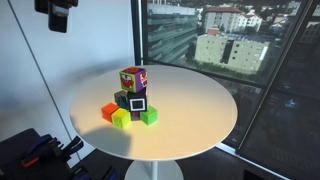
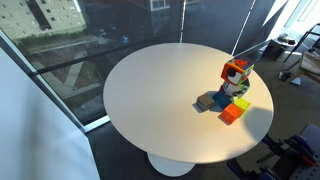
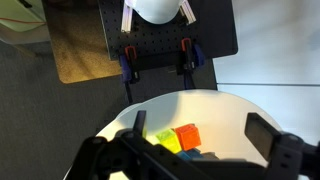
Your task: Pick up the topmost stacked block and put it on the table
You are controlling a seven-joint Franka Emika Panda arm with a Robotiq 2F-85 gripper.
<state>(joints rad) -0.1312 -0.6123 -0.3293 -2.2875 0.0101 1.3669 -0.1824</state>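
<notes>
The topmost stacked block (image 1: 133, 78), multicoloured, sits on a dark cube with a white square outline (image 1: 135, 101) on the round white table (image 1: 195, 110). It also shows in an exterior view (image 2: 235, 70). My gripper (image 1: 57, 14) hangs high above the table's edge, well away from the stack and up to its left. In the wrist view its fingers (image 3: 199, 122) are spread wide and empty above the table (image 3: 215, 105). The topmost block is hidden in the wrist view.
An orange cube (image 1: 110, 111), a yellow-green cube (image 1: 122, 119) and a green cube (image 1: 149, 116) lie round the stack's base. The orange cube (image 3: 188, 136) and the yellow-green cube (image 3: 165, 141) show in the wrist view. Glass walls stand behind the table.
</notes>
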